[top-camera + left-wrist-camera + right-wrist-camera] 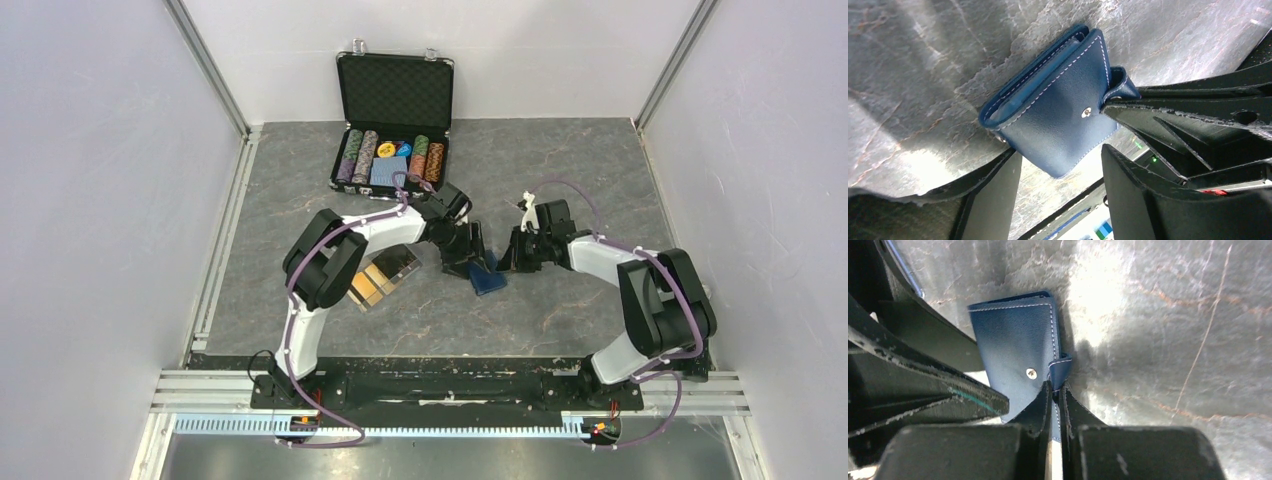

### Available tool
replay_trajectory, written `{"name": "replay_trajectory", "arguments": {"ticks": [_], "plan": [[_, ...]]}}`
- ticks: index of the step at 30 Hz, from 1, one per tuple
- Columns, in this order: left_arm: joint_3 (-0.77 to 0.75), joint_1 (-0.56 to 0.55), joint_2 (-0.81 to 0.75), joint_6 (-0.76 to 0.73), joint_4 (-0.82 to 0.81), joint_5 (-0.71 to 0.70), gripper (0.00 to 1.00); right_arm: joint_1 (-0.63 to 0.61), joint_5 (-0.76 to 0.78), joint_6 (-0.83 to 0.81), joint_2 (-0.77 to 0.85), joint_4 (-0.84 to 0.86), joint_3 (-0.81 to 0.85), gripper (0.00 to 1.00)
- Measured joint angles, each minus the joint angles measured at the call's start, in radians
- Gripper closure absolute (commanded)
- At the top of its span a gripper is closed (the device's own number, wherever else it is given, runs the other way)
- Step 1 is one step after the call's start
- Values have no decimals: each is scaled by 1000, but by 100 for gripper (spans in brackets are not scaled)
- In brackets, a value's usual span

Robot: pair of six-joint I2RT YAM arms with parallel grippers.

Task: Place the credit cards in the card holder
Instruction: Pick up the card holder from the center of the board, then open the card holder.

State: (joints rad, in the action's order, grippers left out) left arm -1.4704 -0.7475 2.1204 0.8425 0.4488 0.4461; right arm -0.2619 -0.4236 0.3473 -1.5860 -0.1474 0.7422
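The navy-blue card holder lies folded shut on the grey table between the two grippers. It also shows in the left wrist view and the right wrist view. My right gripper is shut on its snap tab, which is pulled off the stud. My left gripper is open, its jaws on either side of the holder's near corner. The gold-orange credit cards and a glossy dark one lie left of the holder, partly under my left arm.
An open black chip briefcase with poker chips and a blue patterned deck stands at the back. Both grippers crowd close together at the table's middle. White walls enclose the sides.
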Motion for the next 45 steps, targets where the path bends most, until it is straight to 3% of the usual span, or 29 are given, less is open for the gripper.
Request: {"name": "replay_trajectory", "arguments": {"ticks": [9,18,32,36,42,44,45], "plan": [[138,51,-156,-14,-38,-87,13,23,-55,100,151,-3,-37,100],[292,200,-417,-16,-202,-45,11,39,-121,181,238,-3,29,100],[391,188,-457,26,-479,147,12,62,-235,310,263,46,112,100],[392,163,-433,71,-579,187,26,62,-264,355,263,82,112,100],[407,146,-409,135,-669,211,81,63,-287,405,275,150,90,100],[410,147,-409,140,-685,223,96,66,-282,408,277,156,76,84],[410,146,-409,143,-689,230,98,66,-278,407,277,155,71,72]]}}
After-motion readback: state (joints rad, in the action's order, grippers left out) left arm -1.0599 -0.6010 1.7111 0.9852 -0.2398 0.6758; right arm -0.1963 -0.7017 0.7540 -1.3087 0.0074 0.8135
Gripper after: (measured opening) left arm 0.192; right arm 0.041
